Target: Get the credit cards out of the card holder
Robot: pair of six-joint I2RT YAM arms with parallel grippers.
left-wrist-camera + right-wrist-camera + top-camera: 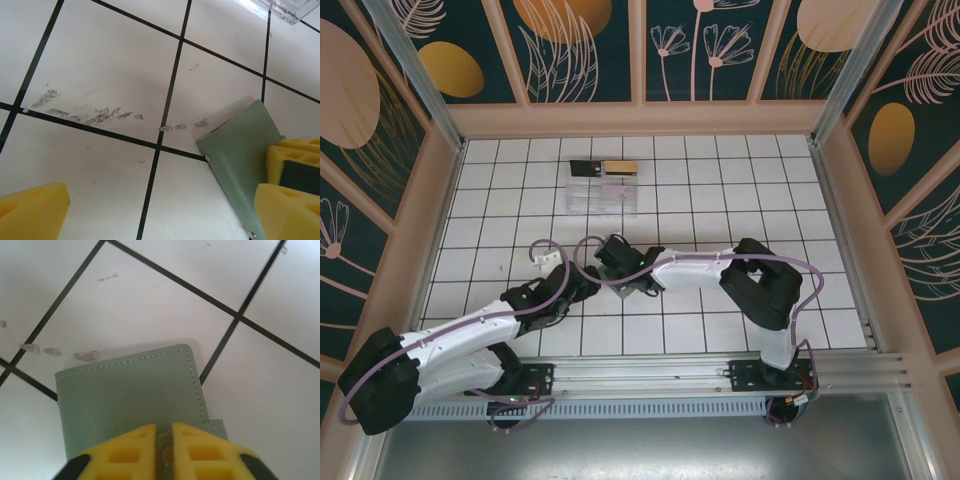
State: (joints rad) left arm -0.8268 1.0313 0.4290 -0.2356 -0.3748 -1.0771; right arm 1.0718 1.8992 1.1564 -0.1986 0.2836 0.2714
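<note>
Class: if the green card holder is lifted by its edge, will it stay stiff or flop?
Probably flops: the card holder looks soft and stitched, and the right gripper pinches only its tab. Likely light, being thin and flat.

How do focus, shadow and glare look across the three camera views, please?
Top external: evenly lit and sharp, no strong shadows on the tiled table. Left wrist: card holder crisp, casting a soft shadow on the tile; clear box corner glints bright. Right wrist: card holder stitching sharp, far grid lines slightly soft.
</note>
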